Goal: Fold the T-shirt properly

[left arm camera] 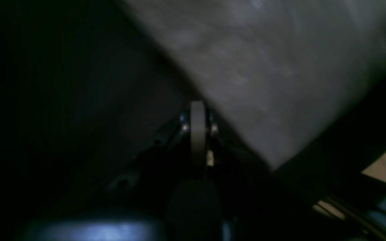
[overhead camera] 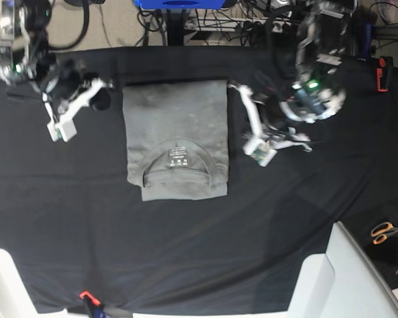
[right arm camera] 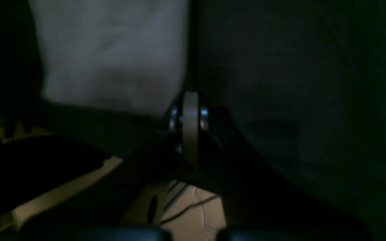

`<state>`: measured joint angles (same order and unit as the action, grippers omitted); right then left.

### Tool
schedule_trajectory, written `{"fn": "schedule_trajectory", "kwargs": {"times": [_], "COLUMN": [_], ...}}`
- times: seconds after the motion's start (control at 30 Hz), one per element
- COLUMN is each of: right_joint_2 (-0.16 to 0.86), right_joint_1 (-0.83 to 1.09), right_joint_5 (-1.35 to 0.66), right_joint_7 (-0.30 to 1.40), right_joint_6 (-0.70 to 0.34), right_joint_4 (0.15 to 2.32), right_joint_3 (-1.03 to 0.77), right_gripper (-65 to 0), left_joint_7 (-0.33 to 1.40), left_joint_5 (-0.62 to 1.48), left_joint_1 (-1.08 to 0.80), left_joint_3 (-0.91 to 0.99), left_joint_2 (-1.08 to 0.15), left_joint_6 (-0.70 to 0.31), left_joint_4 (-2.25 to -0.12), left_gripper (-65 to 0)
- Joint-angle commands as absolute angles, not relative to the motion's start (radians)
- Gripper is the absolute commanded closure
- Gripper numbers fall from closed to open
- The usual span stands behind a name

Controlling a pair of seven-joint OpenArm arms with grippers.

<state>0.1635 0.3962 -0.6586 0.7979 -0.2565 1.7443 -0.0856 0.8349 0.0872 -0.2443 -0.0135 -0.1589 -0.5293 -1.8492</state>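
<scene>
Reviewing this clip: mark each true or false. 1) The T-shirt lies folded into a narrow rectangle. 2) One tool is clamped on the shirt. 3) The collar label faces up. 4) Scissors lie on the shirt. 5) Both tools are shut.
1) True: the T-shirt lies folded on the black cloth.
2) False: the left tool and the right tool sit beside it, holding nothing.
3) True: the label shows.
4) False: the scissors lie far off, at the cloth's edge.
5) True.

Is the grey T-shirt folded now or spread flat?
Folded: the T-shirt lies as a narrow rectangle on the black cloth, sleeves tucked away, collar label showing.
</scene>
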Motion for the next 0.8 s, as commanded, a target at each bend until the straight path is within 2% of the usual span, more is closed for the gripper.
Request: {"fn": "schedule_trajectory", "kwargs": {"times": [0.0, 0.07, 0.17, 0.23, 0.4, 0.67, 0.77], "right_joint_2": [0.176, 0.211, 0.248, 0.277, 0.306, 0.303, 0.305], "right_joint_1": [0.412, 0.461, 0.552, 0.61, 0.74, 0.932, 0.941], "right_joint_5": [-0.674, -0.674, -0.674, -0.674, -0.673, -0.673, -0.673], "right_joint_7": [0.779, 0.78, 0.777, 0.774, 0.696, 0.806, 0.803], "right_joint_6": [-0.263, -0.255, -0.188, -0.166, -0.168, -0.165, -0.166], "right_joint_4": [1.797, 1.859, 1.92, 1.946, 1.948, 1.917, 1.796], "right_joint_3": [-0.091, -0.093, -0.093, -0.093, -0.13, -0.203, -0.2], "right_gripper": [0.0, 0.0, 0.0, 0.0, 0.0, 0.0, 0.0], "left_joint_7": [0.835, 0.832, 0.825, 0.757, 0.536, 0.414, 0.394], "left_joint_5": [0.093, 0.096, 0.093, 0.097, 0.091, 0.091, 0.09], "left_joint_1": [-0.283, -0.348, -0.467, -0.555, -0.783, -0.993, -0.997], "left_joint_3": [-0.002, 0.016, 0.025, 0.03, 0.127, 0.142, 0.139], "left_joint_2": [-0.171, -0.202, -0.249, -0.283, -0.28, -0.271, -0.242], "left_joint_6": [-0.538, -0.538, -0.536, -0.533, -0.533, -0.527, -0.466], "left_joint_4": [-1.885, -1.929, -1.957, -1.956, -1.951, -1.903, -1.807], "left_gripper": [0.0, 0.0, 0.0, 0.0, 0.0, 0.0, 0.0]}}
